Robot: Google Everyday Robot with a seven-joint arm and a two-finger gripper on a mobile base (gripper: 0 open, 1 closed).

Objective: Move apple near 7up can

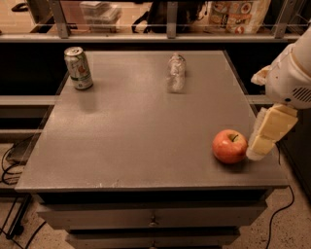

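Apple (229, 146): red with yellowish patches, short dark stem on top, resting on the counter (136, 126) close to the front right corner, a little back from the front edge. Whole, stem side up, with a small shadow under its right and front.

Gripper (255, 152): just right of the apple, at the counter's right edge, hanging tip-down from a white arm (291, 73) that enters at the right border. Pale yellow tip a little higher than the apple's top and very near its right side. Touching or just apart: impossible to say. Jaws apart or together: apart. Apple beside the gripper, not inside it.

Can (78, 68): silver top, white and green body with a red-orange mark, standing upright near the back left corner of the counter. Well apart from the apple, roughly at the opposite corner.

Clear plastic bottle (176, 72): toward the back, somewhat right of centre, well apart from both can and apple. Upright or lying down: hard to tell.

Below the counter top: drawer fronts with a small knob (153, 222) in the middle. On the floor: dark cables (7, 165) at left. Behind the counter: a rail with metal posts (171, 19) and printed bags (238, 14) at upper right.
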